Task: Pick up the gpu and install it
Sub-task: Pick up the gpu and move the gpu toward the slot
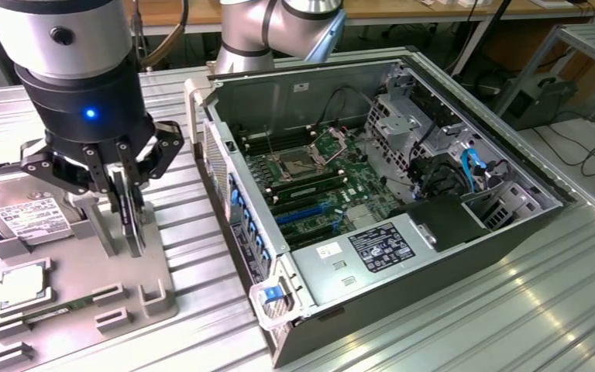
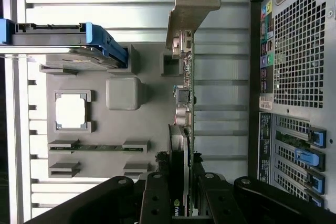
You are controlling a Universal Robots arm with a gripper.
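Claw [image 1: 122, 194] closed around gpu [image 1: 134, 229], standing on edge

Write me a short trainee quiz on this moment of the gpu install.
1. True or false: the gpu is already seated inside the computer case.
2. The jaws of the gripper are closed on: A) the hard drive, B) the gpu, C) the square chip.
3. Fill in: the gpu is held ___ over the grey fixture tray.
Key: 1 false; 2 B; 3 upright.
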